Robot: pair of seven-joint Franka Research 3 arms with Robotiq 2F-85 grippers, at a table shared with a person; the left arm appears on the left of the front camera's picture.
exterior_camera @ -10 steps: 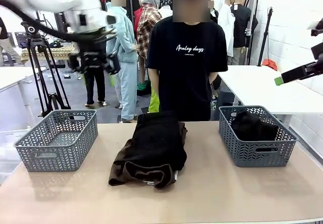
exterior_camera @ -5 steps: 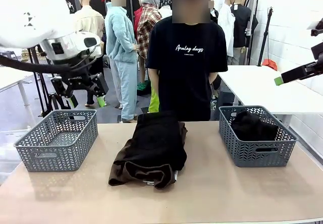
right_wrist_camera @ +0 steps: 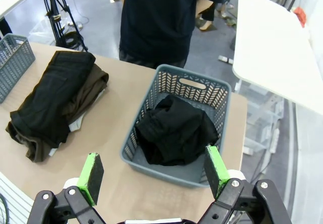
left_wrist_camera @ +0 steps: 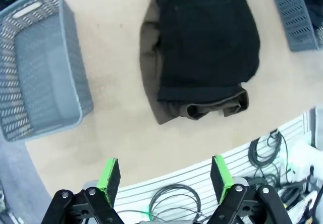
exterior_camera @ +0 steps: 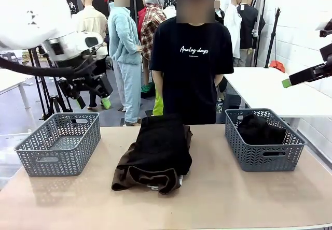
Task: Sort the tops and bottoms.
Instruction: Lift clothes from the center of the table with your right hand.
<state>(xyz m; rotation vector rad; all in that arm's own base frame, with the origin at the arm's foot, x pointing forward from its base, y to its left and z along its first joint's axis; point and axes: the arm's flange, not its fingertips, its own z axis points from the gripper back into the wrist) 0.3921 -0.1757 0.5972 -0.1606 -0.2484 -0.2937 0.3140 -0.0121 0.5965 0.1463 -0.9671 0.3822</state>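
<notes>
Left hand, spread and empty, hangs above the left mesh basket; right hand spread too. Right of that basket on the counter, black bottoms lie folded over brown bottoms. Approach step: next, descend, pinch the top layer alone

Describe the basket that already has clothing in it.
On the tan table in front of the person, a folded dark pile lies mid-table with a grey mesh basket at each end. Take the basket at the robot's right end; unlike the other basket, it holds a crumpled black garment.
</notes>
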